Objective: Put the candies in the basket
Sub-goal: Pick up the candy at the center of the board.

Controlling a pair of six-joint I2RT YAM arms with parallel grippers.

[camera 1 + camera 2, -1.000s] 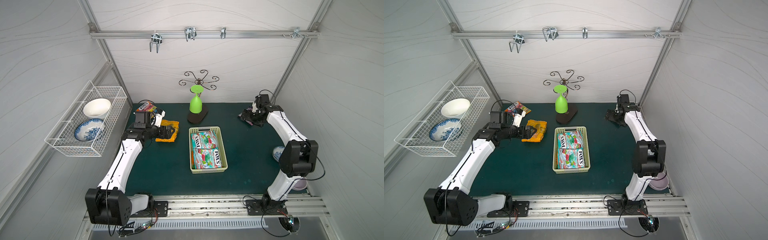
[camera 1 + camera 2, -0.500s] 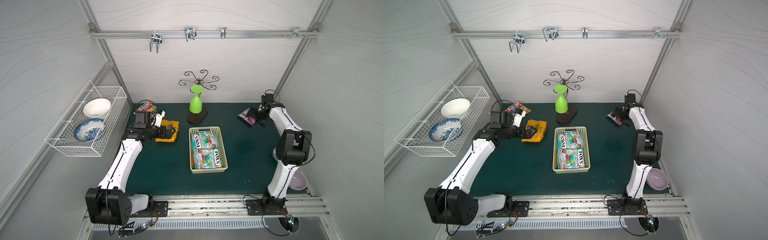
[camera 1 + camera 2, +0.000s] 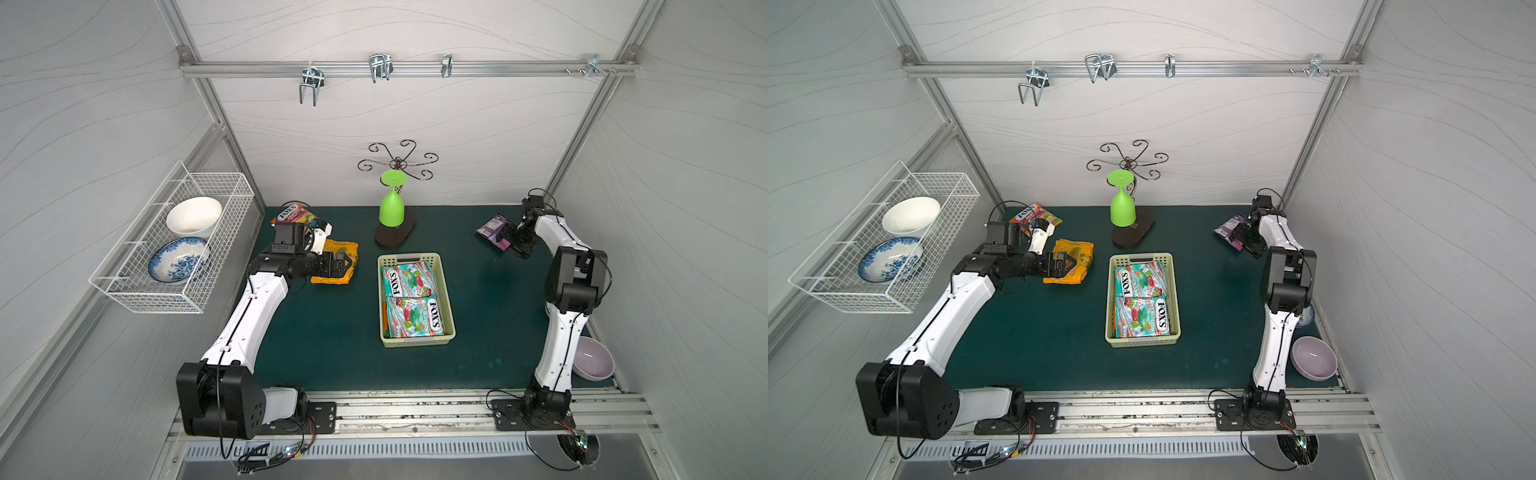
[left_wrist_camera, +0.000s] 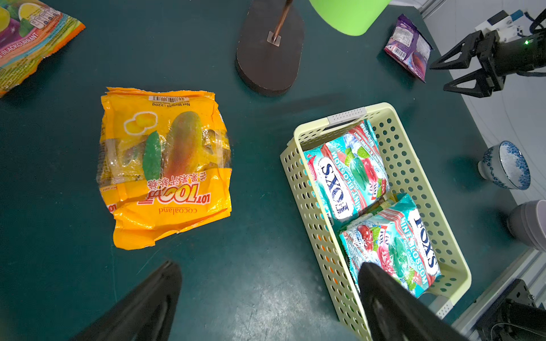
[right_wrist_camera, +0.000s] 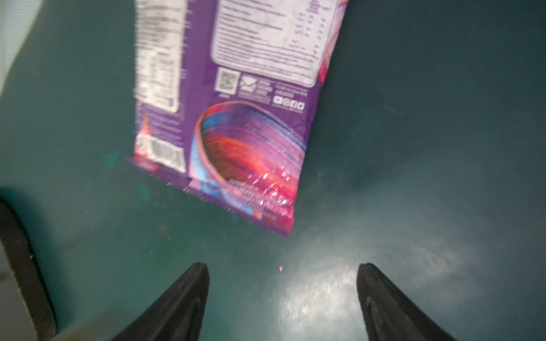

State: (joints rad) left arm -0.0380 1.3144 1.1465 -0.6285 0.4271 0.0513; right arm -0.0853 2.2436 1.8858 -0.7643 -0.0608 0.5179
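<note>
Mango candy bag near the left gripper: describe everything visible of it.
The mango candy bag is glossy yellow-orange plastic, crinkled, with a clear window showing wrapped sweets, a printed mango and leaf, "LOT 100" and "cocoaland" lettering and a barcode at one end. It lies flat, face up, on the dark green mat, outside the basket and apart from it. Only the mat touches it in the left wrist view; the open left gripper stands clear of it, holding nothing.

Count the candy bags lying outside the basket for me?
3: an orange bag left of the basket, a multicoloured FOX'S bag in the far left corner, and a purple bag far right. Others may be hidden.
</note>
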